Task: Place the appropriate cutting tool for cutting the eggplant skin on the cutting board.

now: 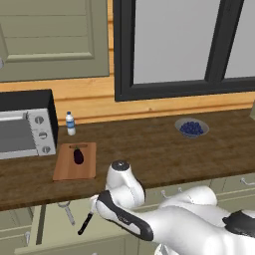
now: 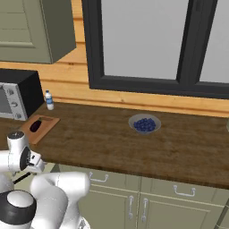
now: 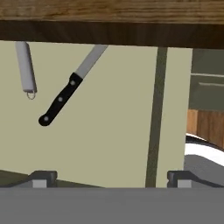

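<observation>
The gripper (image 3: 111, 177) hangs low in front of the counter (image 1: 164, 149), below its front edge, looking down into an open drawer (image 3: 109, 131). Its two dark fingertips (image 3: 43, 177) stand wide apart at the bottom of the hand view, with bare drawer floor between them: the jaws are open, hold nothing and touch nothing.

Ahead of the fingers, toward the back of the drawer and partly tucked under the counter's overhang, lie two tools. The peeler (image 3: 26, 70), a short grey metal piece, sits near the drawer's far left corner, with only its straight handle and a small end ring visible in the hand view. Just beside it, apart from it, a knife (image 3: 65, 94) lies on a slant, black handle toward the gripper and silver blade running back under the counter. Both also show from the left base view, the peeler (image 1: 66, 211) with its round loop head and the knife (image 1: 85, 224) next to the arm's wrist.

Up on the counter, the cutting board (image 1: 64, 167) lies near the front left edge, just beside the toaster oven (image 1: 25, 124), and the eggplant (image 1: 78, 156) rests on the board's far half, waiting to be skinned. A small water bottle (image 1: 70, 123) stands behind the board, and a bowl of blueberries (image 1: 191, 127) sits well apart toward the right.

The pose reads as a reach not yet committed: the peeler lies off to the left of the open jaws, so the hand would likely need to shift that way.
</observation>
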Controlling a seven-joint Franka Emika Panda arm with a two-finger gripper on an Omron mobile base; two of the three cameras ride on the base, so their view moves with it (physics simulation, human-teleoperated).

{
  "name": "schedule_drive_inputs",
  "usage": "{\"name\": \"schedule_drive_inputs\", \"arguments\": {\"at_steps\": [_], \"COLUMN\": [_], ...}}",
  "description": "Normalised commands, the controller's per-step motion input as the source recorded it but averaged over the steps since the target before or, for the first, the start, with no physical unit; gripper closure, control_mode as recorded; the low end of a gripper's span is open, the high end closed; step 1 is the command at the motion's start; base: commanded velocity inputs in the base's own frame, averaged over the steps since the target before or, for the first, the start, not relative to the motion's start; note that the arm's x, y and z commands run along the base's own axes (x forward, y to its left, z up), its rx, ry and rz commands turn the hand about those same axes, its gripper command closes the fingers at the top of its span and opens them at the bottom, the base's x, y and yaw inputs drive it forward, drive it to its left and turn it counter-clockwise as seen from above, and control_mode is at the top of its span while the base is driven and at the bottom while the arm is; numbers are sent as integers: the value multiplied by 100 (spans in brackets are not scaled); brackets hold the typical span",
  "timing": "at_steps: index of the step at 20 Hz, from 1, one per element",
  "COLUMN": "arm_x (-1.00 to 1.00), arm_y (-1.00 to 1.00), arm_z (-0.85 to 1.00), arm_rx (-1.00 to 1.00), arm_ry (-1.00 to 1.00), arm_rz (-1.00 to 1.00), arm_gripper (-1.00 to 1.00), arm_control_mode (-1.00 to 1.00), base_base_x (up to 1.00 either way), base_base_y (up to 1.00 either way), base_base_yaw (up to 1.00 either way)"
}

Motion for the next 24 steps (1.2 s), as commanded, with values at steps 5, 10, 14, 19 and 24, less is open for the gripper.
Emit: {"name": "schedule_drive_inputs", "arguments": {"at_steps": [5,10,14,19,24], "arm_x": [-15,-17,-37,-65,-95], "arm_y": [19,19,15,6,0], "arm_z": [-22,-29,-31,-24,-17], "arm_rx": [-1,-3,0,0,0], "arm_ry": [20,18,9,2,0], "arm_rz": [2,2,3,4,5], "arm_gripper": [-100,-100,-100,-100,-100], "arm_control_mode": [-100,-100,-100,-100,-100], "base_base_x": [0,0,0,0,0], "base_base_y": [0,0,0,0,0], "base_base_yaw": [0,0,0,0,0]}}
